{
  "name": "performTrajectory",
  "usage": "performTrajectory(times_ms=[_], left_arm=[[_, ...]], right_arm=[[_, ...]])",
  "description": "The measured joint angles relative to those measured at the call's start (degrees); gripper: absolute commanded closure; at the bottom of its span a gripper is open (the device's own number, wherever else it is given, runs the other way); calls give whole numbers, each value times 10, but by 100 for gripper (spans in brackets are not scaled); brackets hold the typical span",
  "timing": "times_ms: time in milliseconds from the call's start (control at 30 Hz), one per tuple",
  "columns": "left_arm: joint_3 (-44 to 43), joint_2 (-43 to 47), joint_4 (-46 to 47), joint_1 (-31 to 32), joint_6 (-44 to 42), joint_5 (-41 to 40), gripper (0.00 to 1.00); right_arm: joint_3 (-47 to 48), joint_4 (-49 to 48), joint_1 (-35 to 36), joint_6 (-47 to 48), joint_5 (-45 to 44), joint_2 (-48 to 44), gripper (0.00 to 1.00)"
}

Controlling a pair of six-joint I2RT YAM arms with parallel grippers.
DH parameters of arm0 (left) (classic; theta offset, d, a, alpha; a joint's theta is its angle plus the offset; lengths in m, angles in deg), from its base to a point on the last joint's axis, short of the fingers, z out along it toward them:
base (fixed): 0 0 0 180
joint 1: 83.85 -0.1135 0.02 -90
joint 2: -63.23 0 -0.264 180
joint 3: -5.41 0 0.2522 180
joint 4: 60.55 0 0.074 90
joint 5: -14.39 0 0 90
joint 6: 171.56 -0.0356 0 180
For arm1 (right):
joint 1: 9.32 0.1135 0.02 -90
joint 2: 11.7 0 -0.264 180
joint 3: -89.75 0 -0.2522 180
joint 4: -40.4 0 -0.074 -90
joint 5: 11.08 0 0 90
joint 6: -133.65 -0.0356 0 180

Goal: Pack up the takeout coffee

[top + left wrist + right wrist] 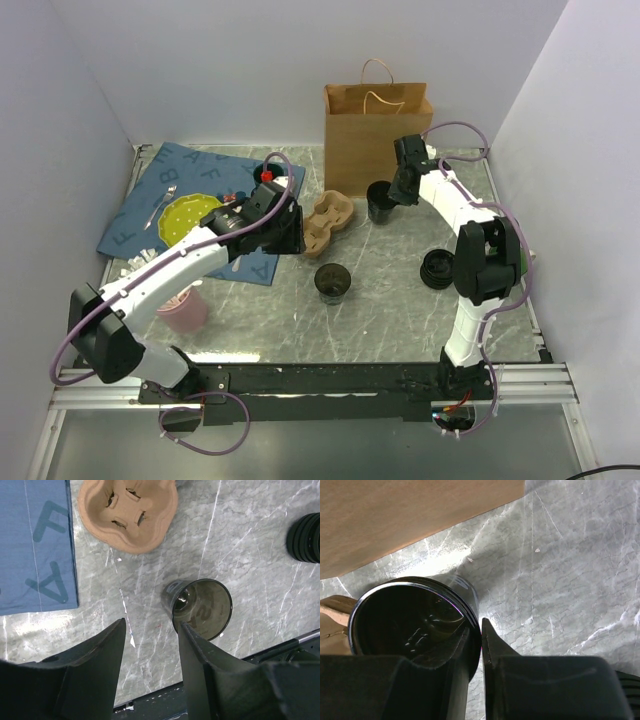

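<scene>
Nearest the arm bases, a pink cup holding straws (186, 312) stands at the left of the grey marbled counter (400, 315). A dark see-through plastic cup sits near the middle, with a stack of round black plastic lids (438, 268) to its right. The left fingers (107, 650) hang spread apart over bare counter, holding nothing, with the plastic cup just beyond one tip. Further back lies a brown moulded-pulp cup carrier (328, 220), beside a blue letter-printed mat (205, 180) carrying a yellow-green plate (190, 215). Just right of the carrier, the small dark plastic takeout cup (380, 202) stands upright. The right fingers (495, 652) pinch its rim, one inside and one outside. Directly behind the cup stands a brown paper bag with handles (378, 135).
</scene>
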Motion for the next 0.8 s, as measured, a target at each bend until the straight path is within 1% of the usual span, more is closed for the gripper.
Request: performTrajectory(times_ms=[133, 300, 433, 467, 533, 600, 667, 733, 800], left_arm=[[0, 3, -2, -1, 0, -3, 47], [0, 16, -4, -2, 1, -4, 45], [0, 31, -5, -2, 2, -7, 39], [0, 34, -5, -2, 2, -8, 36], [-1, 38, -8, -2, 2, -8, 33], [-7, 40, -12, -2, 1, -8, 19], [-16, 40, -15, -2, -1, -8, 3], [-30, 40, -19, -2, 0, -8, 1], [-40, 41, -22, -2, 0, -8, 1]], right_arm=[[0, 0, 0, -5, -4, 0, 70], [0, 3, 1, -5, -8, 0, 67], [0, 20, 1, -3, -7, -2, 61], [0, 23, 1, -2, -7, -3, 60], [5, 44, 1, 0, -5, -10, 59], [14, 69, 1, 1, -2, -25, 59], [18, 93, 1, 2, -2, -49, 59], [18, 122, 1, 2, -3, -86, 60], [7, 140, 1, 2, -7, -127, 60]])
